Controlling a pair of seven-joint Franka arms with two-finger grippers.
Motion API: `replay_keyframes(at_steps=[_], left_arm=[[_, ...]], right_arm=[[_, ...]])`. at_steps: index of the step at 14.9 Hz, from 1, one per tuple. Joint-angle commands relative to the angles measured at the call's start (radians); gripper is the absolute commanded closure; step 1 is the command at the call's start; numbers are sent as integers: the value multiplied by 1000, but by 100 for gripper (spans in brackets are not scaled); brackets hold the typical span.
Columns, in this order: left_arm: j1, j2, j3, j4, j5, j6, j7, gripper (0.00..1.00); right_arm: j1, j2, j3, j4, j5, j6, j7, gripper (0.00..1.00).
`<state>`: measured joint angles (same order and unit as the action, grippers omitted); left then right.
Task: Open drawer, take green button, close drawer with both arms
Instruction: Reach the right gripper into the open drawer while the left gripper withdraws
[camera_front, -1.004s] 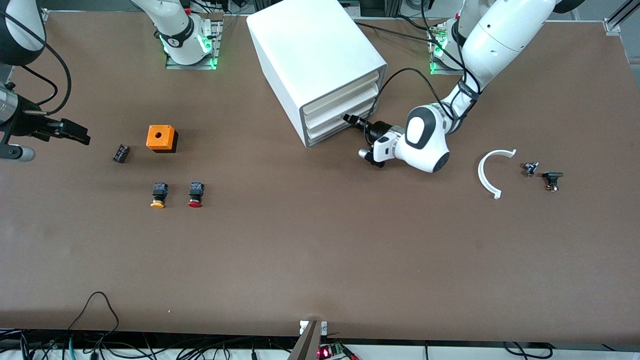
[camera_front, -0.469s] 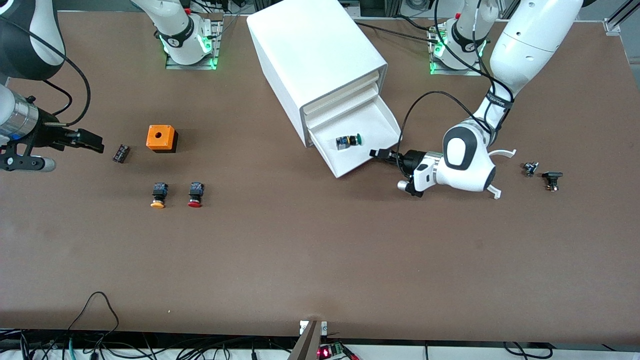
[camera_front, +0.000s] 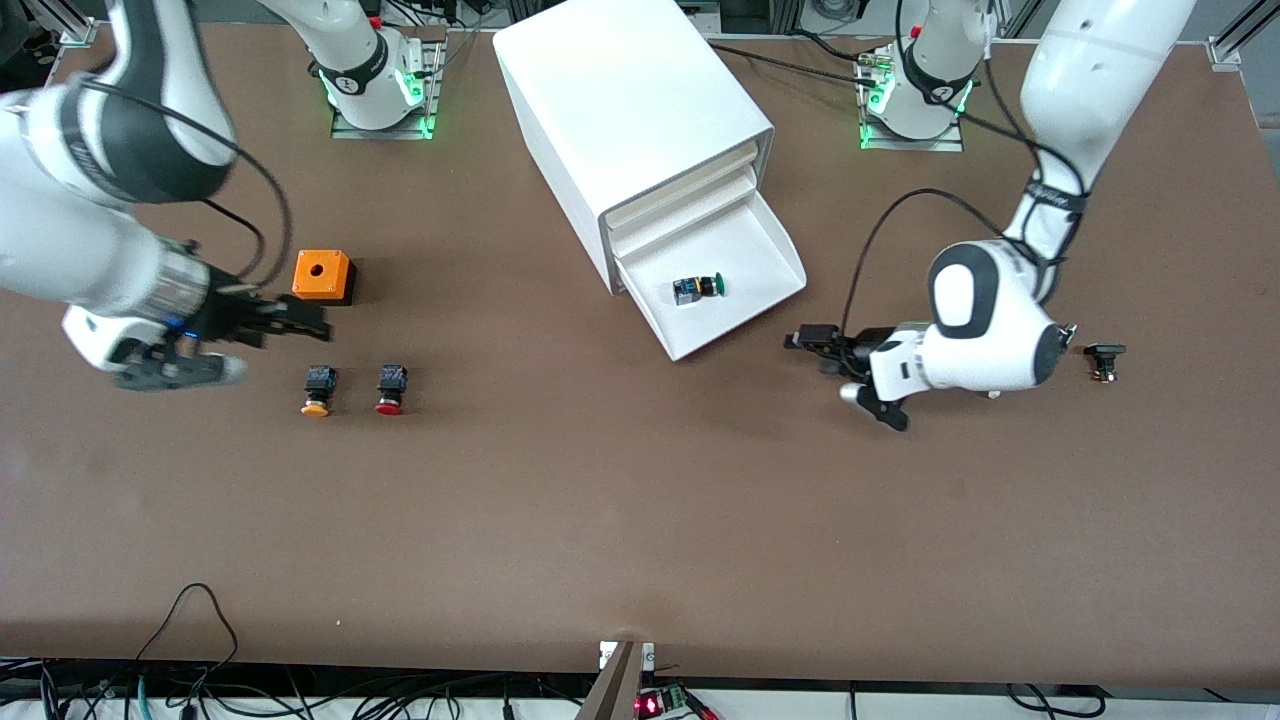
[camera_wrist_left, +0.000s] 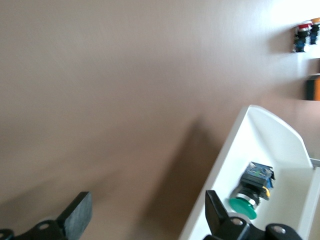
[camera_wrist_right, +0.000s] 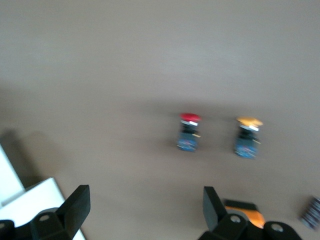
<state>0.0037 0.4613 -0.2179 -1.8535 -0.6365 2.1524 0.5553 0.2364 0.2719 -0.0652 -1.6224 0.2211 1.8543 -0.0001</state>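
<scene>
The lowest drawer (camera_front: 765, 250) of the white cabinet (camera_front: 630, 110) stands pulled open. The green-capped button (camera_front: 697, 288) lies on its side in the drawer. My left gripper (camera_front: 806, 340) is open and empty, low over the table just off the drawer's front, apart from it. In the left wrist view the drawer (camera_wrist_left: 270, 145) and the button (camera_wrist_left: 252, 189) show beside my open left gripper (camera_wrist_left: 146, 215). My right gripper (camera_front: 300, 325) is open and empty over the table next to the orange box, and it also shows in the right wrist view (camera_wrist_right: 145, 205).
An orange box (camera_front: 323, 275), a yellow-capped button (camera_front: 316, 390) and a red-capped button (camera_front: 389, 389) sit toward the right arm's end. They also show in the right wrist view: red (camera_wrist_right: 188, 131), yellow (camera_wrist_right: 247, 136). A small black part (camera_front: 1104, 360) lies toward the left arm's end.
The left gripper pulled the lowest drawer open, let go and drew back from it, uncovering the green button. The right arm swung in from the table's end toward the orange box.
</scene>
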Motion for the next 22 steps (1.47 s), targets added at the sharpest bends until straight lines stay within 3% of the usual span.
replay_keyframes(at_steps=[1, 4, 7, 9, 11, 13, 16, 20, 22], left_arm=[[80, -160, 3, 29, 90, -6, -11, 0], [154, -309, 18, 17, 154, -125, -8, 0], [165, -465, 38, 40, 409, -274, -17, 0], [164, -527, 57, 57, 489, -380, -66, 0], [157, -541, 43, 85, 595, -429, -171, 0], [147, -538, 22, 172, 674, -523, -303, 0], [64, -518, 47, 239, 713, -578, -444, 0], [58, -512, 71, 197, 699, -510, -479, 0], [41, -526, 119, 154, 670, -465, -479, 0]], right_arm=[[69, 110, 62, 142, 23, 0, -11, 0], [122, 180, 126, 190, 20, 26, -23, 0], [222, 208, 165, 191, 9, 120, -107, 0], [271, 228, 168, 197, -11, 131, -142, 0], [346, 265, 168, 232, -44, 160, -190, 0], [411, 309, 166, 262, -95, 199, -233, 0], [478, 377, 159, 315, -155, 206, -341, 0], [500, 408, 160, 326, -163, 206, -513, 0], [518, 418, 160, 329, -183, 213, -589, 0]])
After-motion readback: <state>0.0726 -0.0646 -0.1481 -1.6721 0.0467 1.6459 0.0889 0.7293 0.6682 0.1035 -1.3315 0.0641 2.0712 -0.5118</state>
